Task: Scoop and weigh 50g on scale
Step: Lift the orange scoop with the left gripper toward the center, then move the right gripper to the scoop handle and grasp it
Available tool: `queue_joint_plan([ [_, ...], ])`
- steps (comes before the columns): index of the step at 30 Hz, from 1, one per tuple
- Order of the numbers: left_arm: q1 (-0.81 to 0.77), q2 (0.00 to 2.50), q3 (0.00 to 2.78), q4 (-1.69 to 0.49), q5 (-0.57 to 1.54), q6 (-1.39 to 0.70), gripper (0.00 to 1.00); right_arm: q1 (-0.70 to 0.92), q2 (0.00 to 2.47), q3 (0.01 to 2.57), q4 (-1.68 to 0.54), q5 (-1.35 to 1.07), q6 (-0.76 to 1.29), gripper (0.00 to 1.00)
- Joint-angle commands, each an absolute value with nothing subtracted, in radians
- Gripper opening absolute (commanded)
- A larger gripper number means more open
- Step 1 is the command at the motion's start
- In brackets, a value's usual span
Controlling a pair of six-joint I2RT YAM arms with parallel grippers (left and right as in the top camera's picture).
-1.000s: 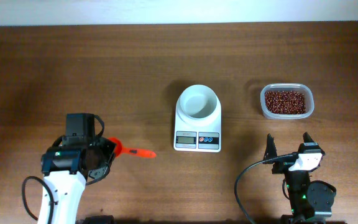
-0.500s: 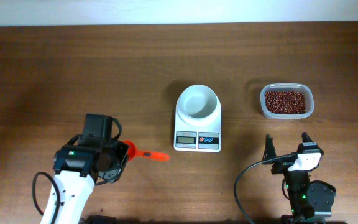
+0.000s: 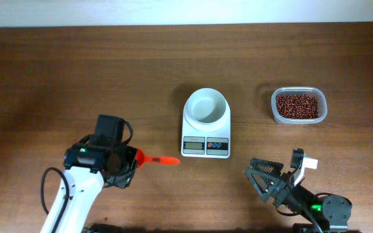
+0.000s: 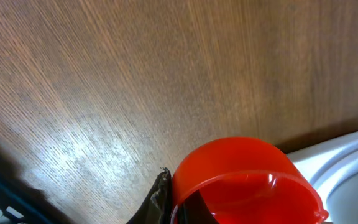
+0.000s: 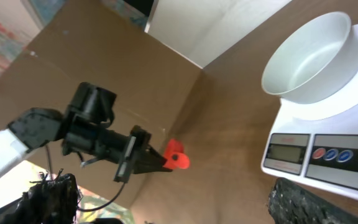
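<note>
Currently, as I read it from my station:

- Left gripper [image 3: 133, 159] – closed narrow on the cup's rim of a red scoop [image 3: 160, 160], lower left of the scale [image 3: 206, 123]. The scoop's handle points toward the scale, above the table [image 3: 57, 71]. My left wrist view shows the cup [image 4: 247, 177] empty, with the scale's white edge just beyond it.
- Right gripper [image 3: 278, 169] – spread wide, holding nothing, low and to the right of the scale.
- Scale – mid-table, white, its round bowl [image 3: 206, 105] empty.
- Beans [image 3: 297, 105] – a dark red-brown heap in a clear tub [image 3: 323, 111], right of the scale and well apart from it. None are in the scoop or in the bowl.

Step in hand, by my judgement: the scoop is picked up and being brought in – scooping has not begun, so the task is early. The next move calls for handing the scoop to the right gripper, which takes it by the handle. It then has to dip into the heap and come back level, so that nothing spills before the bowl.

Writing: none that I can read. The grey display [image 5: 289, 152] shows no digits I can make out, and the two blue buttons [image 5: 327, 154] bear marks too small to tell. I see no brand on the scale, the tub or the scoop.
</note>
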State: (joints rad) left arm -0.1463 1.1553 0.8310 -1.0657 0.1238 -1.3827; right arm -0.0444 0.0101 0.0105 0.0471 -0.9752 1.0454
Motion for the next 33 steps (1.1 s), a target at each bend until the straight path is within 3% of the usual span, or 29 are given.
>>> queue_joint_plan([
  [1,-0.199,1.182,0.838,-1.047,0.123,-1.398,0.0,-0.036,0.004,0.006,0.049,-0.992,1.121,0.89],
  [9,-0.34,1.182,0.839,-0.942,0.123,-1.398,0.0,0.189,0.006,0.006,-0.078,-0.881,1.239,0.89],
  [19,-0.358,1.182,0.839,-0.933,0.173,-1.398,0.0,0.513,0.011,0.006,-0.049,-0.5,1.321,0.93],
  [24,-0.358,1.182,0.839,-0.932,0.167,-1.398,0.0,0.624,0.133,0.006,-0.046,-0.339,1.332,0.94],
  [33,-0.357,1.182,0.839,-0.928,0.131,-1.398,0.0,0.713,0.465,0.006,0.331,-0.305,1.362,0.96],
])
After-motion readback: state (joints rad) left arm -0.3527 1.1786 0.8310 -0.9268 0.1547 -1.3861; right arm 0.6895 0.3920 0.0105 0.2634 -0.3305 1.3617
